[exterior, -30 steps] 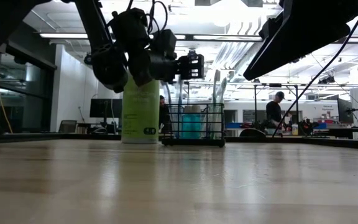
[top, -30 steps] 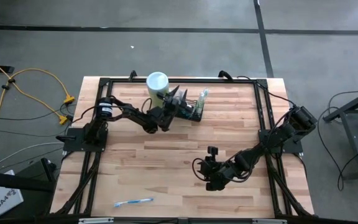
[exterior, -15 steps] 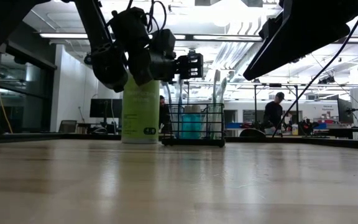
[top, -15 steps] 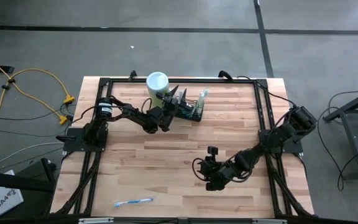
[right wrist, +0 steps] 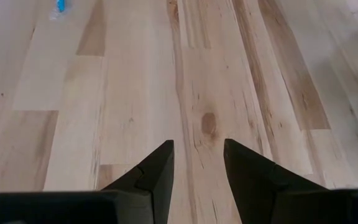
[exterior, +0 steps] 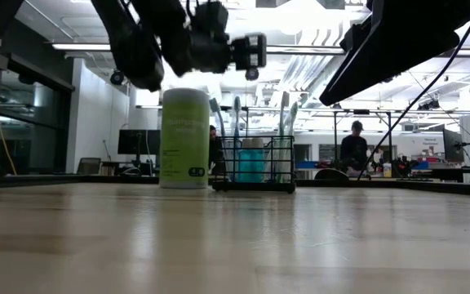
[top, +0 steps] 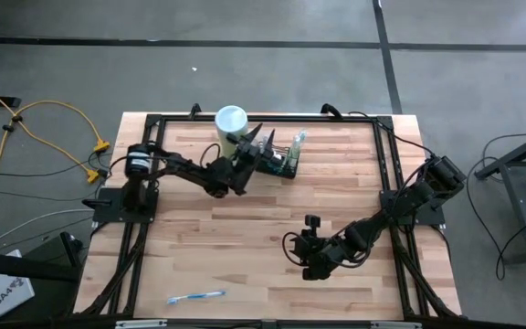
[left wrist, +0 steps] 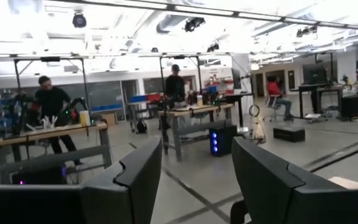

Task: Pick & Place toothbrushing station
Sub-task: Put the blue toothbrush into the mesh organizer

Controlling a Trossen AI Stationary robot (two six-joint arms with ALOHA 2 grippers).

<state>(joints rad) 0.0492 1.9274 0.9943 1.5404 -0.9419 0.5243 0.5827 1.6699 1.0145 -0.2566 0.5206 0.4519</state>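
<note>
right now your toothbrushing station point(top: 284, 161) stands at the far edge of the desk point(top: 245, 247), just beside the pale green canister point(top: 231, 123) with the white lid. seen from desk height, the station point(exterior: 254, 163) is a black wire basket resting flat on the wood, with a blue cup and some upright brushes inside, and the canister point(exterior: 184, 139) stands close at its side. your left hand point(top: 261, 146) hangs raised in the air over the station, above its rim and not touching it, with its fingers point(left wrist: 135, 177) spread apart and nothing between them. your right hand point(top: 309, 245) waits well apart from the station, nearer the front of the desk, low over bare wood, with its fingers point(right wrist: 156, 165) parted and empty. a blue toothbrush point(top: 195, 296) lies flat near the front edge, far from the station.
</note>
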